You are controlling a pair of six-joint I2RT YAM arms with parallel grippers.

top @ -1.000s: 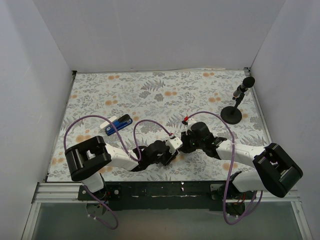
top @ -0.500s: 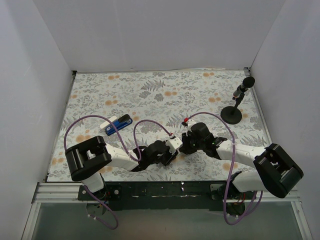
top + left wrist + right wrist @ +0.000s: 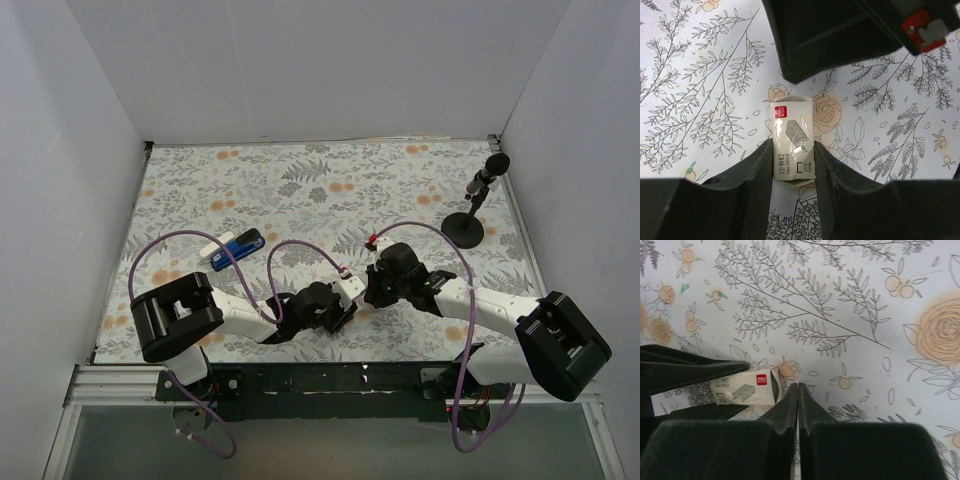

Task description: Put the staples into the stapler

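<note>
The staples show only as a small white staples box [image 3: 792,142] with a red logo, lying on the floral cloth. My left gripper [image 3: 793,156] is shut on the box's sides. The box also shows in the right wrist view [image 3: 745,388], its open end flap facing my right gripper [image 3: 798,389]. My right gripper is shut, with nothing visible between its tips, which are just beside that open end. In the top view both grippers meet near the table's front middle, left gripper [image 3: 345,305] and right gripper [image 3: 372,290]. The blue stapler [image 3: 238,247] lies far off to the left.
A black microphone stand [image 3: 465,228] stands at the right back. Purple cables loop over the cloth near the stapler and over the right arm. White walls close in the table [image 3: 330,180] on three sides.
The right arm has shifted slightly at the box. The left gripper keeps its hold on the box in the same place. The stapler has not moved.
</note>
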